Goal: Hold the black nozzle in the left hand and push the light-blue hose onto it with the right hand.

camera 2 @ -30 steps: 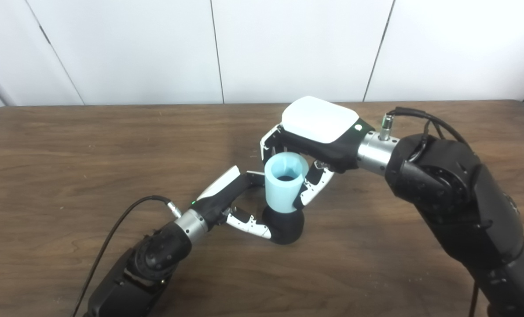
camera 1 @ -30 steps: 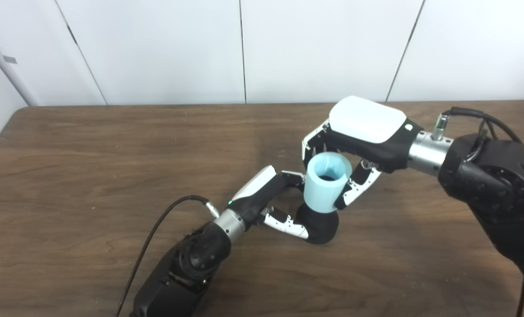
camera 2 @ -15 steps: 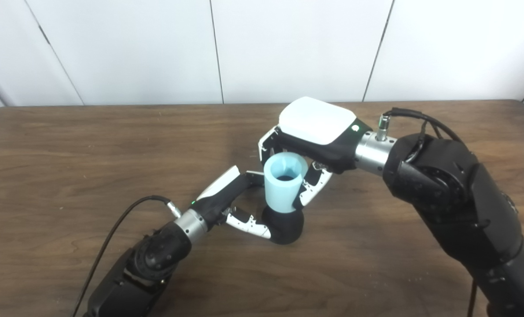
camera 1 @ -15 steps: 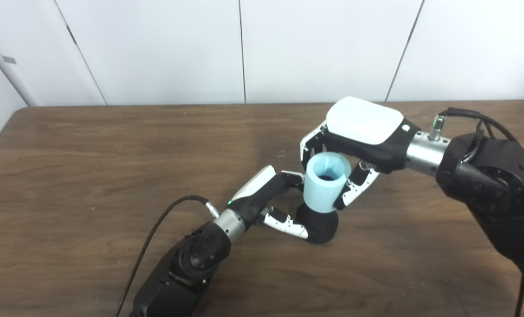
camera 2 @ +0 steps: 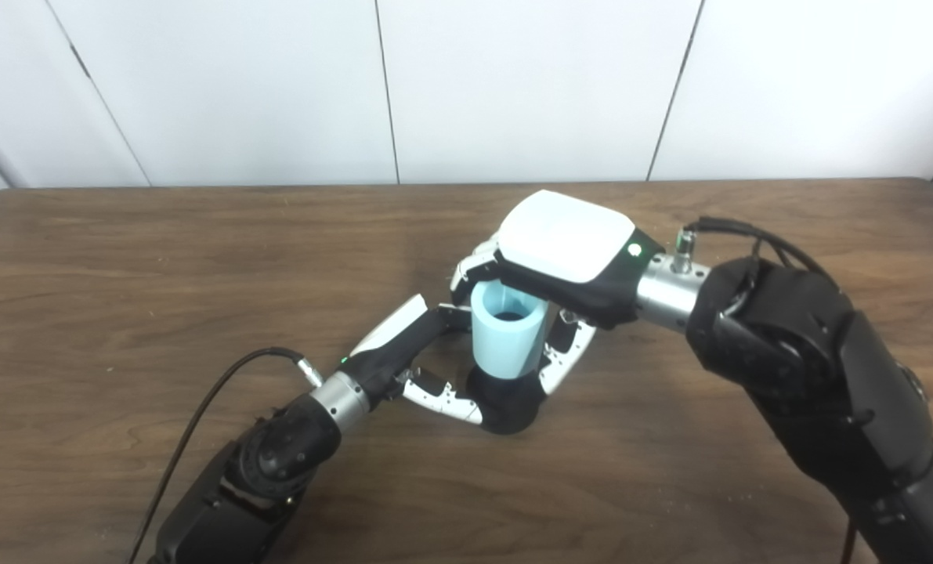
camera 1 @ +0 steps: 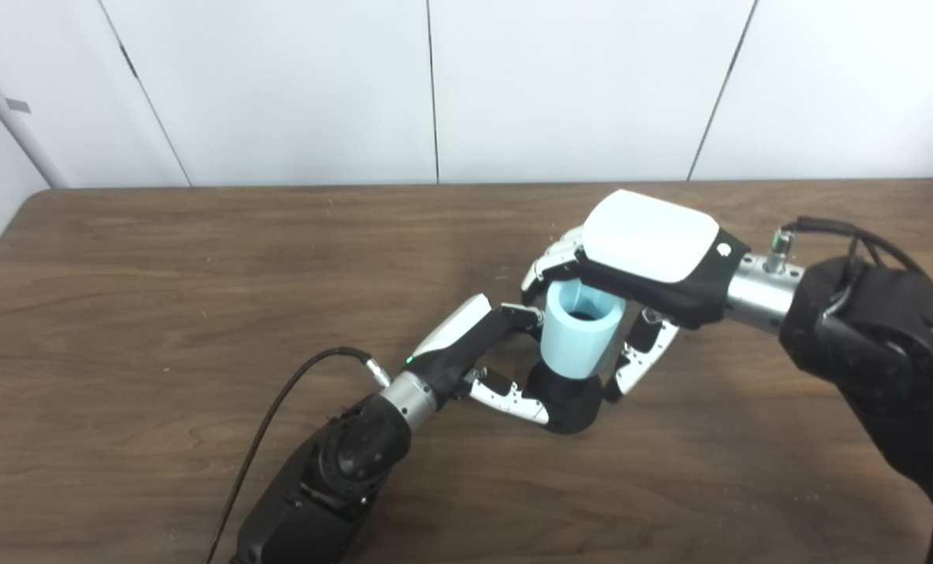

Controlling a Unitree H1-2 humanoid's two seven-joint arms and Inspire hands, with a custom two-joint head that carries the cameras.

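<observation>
The left robot hand (camera 1: 488, 352) is seen low over the brown worktop (camera 1: 160, 298), its arm entering from the bottom edge. Its fingers are curled round the black nozzle (camera 1: 566, 401) — one white-and-black finger (camera 1: 513, 399) is laid along the near side of the bulbous base, while the others are reached behind it, so the nozzle is gripped and appears to be resting on the worktop. A black cable (camera 1: 278, 415) is looped away from the left wrist.

The light-blue hose (camera 1: 576, 337) is stood upright on top of the nozzle, its open mouth turned upward and its lower end seated against the black base; a dark interior is visible down the bore.

The right robot hand (camera 1: 631, 274) is positioned above and around the hose, its white back plate covering part of the rim. Its fingers are bent over the far, left side of the hose, and its thumb (camera 1: 638, 352) is pointed down along the right side, beside the hose wall — whether contact is firm cannot be told. The hand is opening about the hose. The right arm is extended in from the right side.
</observation>
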